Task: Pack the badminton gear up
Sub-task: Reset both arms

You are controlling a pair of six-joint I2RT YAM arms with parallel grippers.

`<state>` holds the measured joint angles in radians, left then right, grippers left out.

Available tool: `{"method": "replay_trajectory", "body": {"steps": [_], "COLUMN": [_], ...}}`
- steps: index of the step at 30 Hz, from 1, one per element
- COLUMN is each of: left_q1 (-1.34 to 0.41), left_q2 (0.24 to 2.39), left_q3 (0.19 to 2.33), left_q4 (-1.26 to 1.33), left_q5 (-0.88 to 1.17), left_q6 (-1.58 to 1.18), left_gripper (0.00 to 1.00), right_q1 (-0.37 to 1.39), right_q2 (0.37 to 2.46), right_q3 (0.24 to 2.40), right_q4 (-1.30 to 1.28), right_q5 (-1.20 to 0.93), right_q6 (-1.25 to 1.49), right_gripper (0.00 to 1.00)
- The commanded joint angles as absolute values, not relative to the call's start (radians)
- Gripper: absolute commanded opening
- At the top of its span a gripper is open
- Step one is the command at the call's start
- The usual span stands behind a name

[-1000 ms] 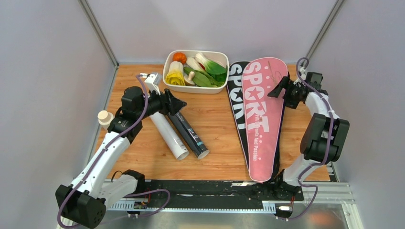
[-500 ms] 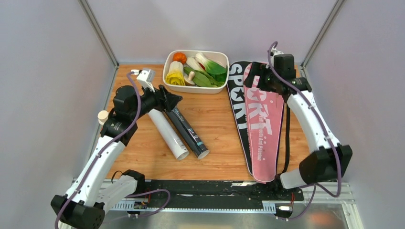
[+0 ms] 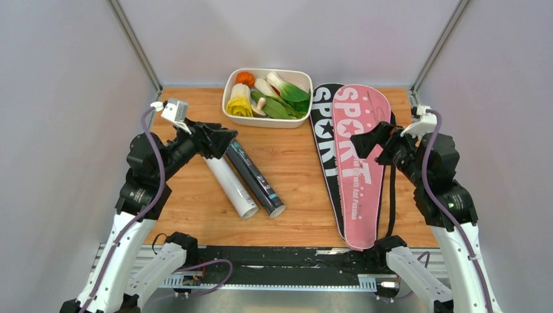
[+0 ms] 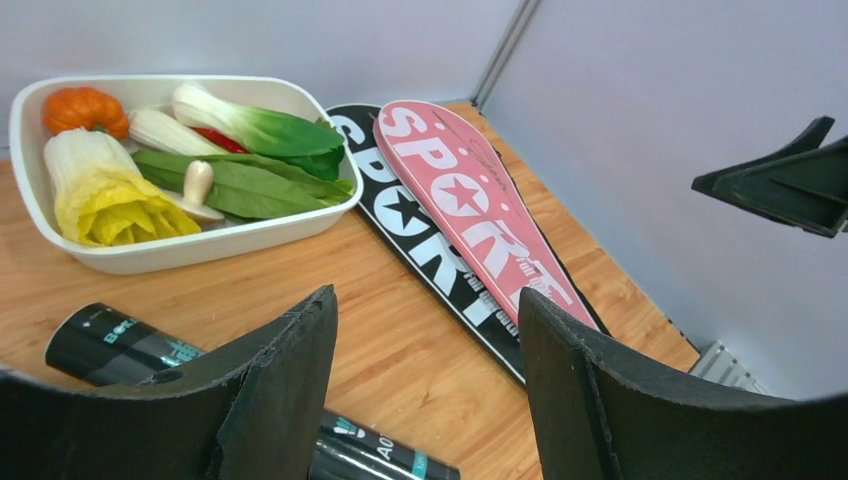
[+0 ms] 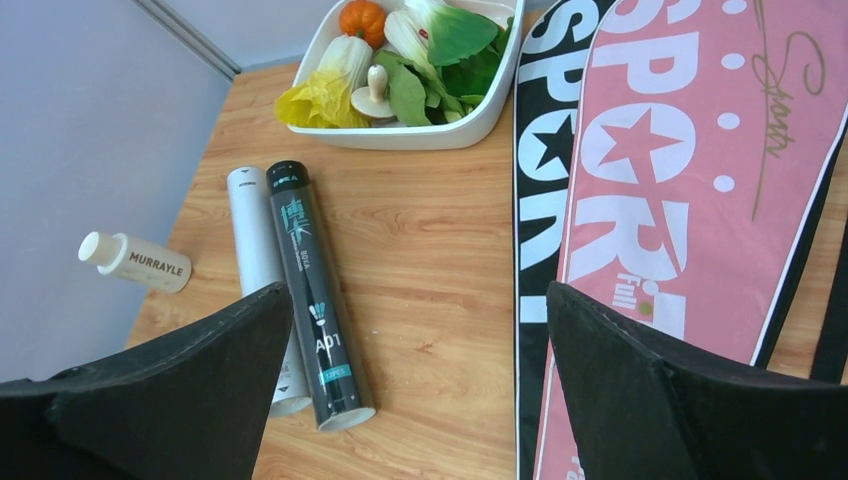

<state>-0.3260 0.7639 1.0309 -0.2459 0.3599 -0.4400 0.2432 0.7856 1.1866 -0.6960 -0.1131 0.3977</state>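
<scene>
The pink "SPORT" cover (image 3: 360,156) lies lengthwise on the black "SPORT" cover (image 3: 324,130) at the right of the table. A white tube (image 3: 231,186) and a black tube (image 3: 257,179) lie side by side left of centre. My left gripper (image 3: 218,138) hangs open and empty above the tubes' far ends; its wrist view shows the black tube (image 4: 110,345) below the left finger. Over the pink cover's right edge, my right gripper (image 3: 365,140) is raised, wide open and empty. Its wrist view looks down on the black tube (image 5: 312,300), the white tube (image 5: 252,240) and the pink cover (image 5: 690,150).
A white tray (image 3: 266,120) of toy vegetables stands at the back centre, touching the black cover's head. A small pale bottle (image 5: 135,262) with a cream cap lies near the left edge. A black strap (image 3: 393,189) runs along the pink cover's right side. Grey walls close in both sides.
The right arm swung across the covers' far end, then drew back toward me and rose. The left arm lifted and pulled back left from the tubes. The pink cover shifted slightly; the black cover and tubes stayed put.
</scene>
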Motion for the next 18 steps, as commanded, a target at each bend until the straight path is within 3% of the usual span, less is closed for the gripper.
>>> {"method": "replay_trajectory", "body": {"steps": [1, 18], "left_q1": [-0.329, -0.33], "left_q2": [0.687, 0.61], "left_q3": [1.018, 0.983], "left_q4": [-0.286, -0.313], "left_q5": [0.293, 0.198], "left_q6": [-0.438, -0.433], "left_gripper": [0.73, 0.72], "right_q1": [0.242, 0.241], "right_q2": [0.705, 0.648], "right_q3": [1.127, 1.103], "right_q4": [-0.677, -0.659], "right_q5": [-0.142, -0.115], "right_q6": [0.455, 0.47], "right_gripper": [1.0, 1.0]}}
